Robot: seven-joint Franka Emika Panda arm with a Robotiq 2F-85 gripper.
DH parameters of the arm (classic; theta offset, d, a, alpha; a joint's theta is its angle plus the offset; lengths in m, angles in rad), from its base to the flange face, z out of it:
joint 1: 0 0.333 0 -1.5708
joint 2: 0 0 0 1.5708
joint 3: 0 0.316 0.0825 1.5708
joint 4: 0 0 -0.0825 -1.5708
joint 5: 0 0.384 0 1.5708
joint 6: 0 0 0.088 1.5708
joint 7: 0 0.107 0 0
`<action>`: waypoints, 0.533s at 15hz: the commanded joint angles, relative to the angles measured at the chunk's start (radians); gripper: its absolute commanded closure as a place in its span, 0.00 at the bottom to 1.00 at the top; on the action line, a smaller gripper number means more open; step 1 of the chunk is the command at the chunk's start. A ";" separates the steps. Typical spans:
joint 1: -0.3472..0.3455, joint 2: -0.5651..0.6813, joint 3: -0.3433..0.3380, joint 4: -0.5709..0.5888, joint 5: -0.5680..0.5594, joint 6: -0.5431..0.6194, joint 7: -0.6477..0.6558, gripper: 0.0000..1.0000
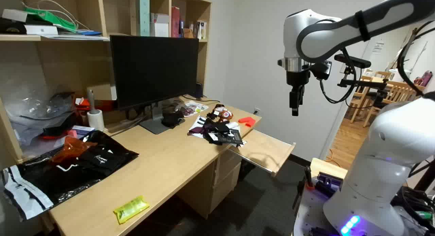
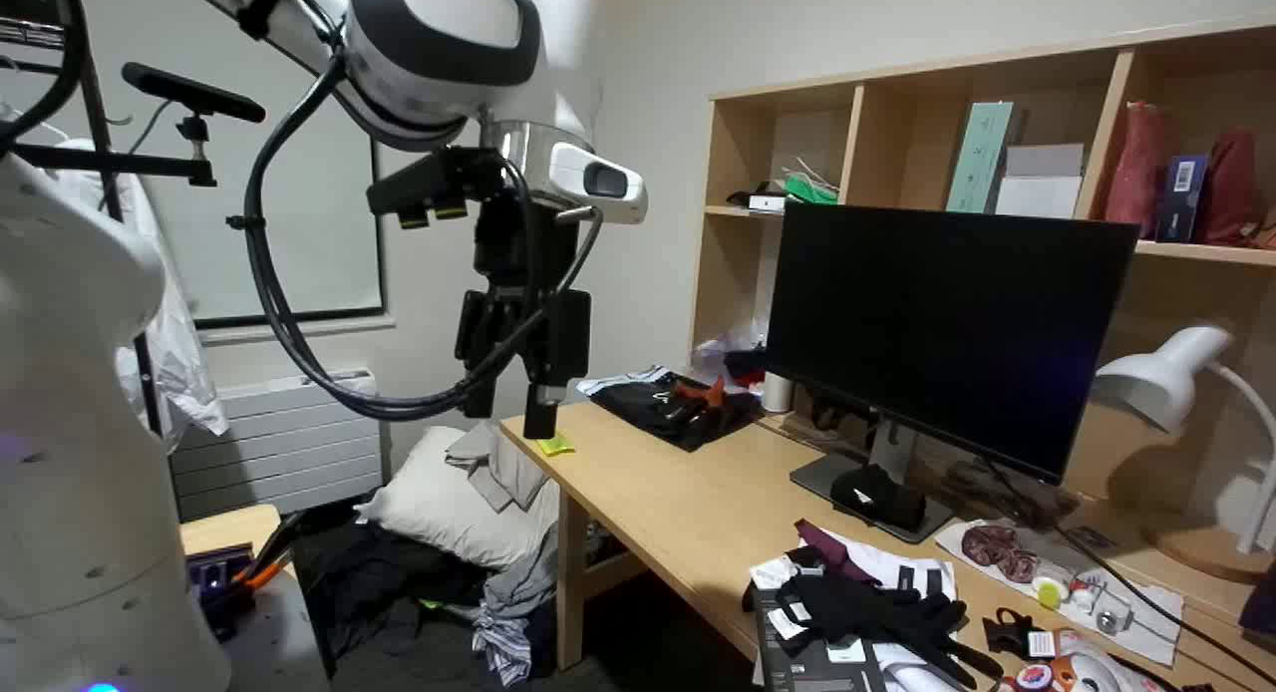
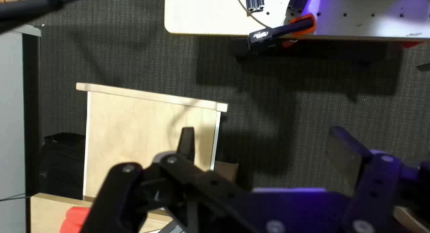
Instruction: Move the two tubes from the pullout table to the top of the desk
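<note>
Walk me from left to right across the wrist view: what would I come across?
Pale wall → black baseboard → pullout table → black-and-orange clamp. The tool spreads across much of the width, partly covering the pullout table, so it has no clear place in the order.

In the wrist view the gripper and its 2 fingers are blurred and hide part of the pullout table beside the desk. The red pieces at left are cut off. In both exterior views the monitor hides part of the shelf, and markings on the yellow packet are too small to read.
</note>
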 commanded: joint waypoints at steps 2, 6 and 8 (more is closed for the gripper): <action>0.015 0.032 -0.018 0.018 0.002 0.002 0.030 0.00; 0.016 0.161 -0.078 0.040 0.055 0.154 0.054 0.00; -0.013 0.274 -0.088 0.061 0.063 0.256 0.147 0.00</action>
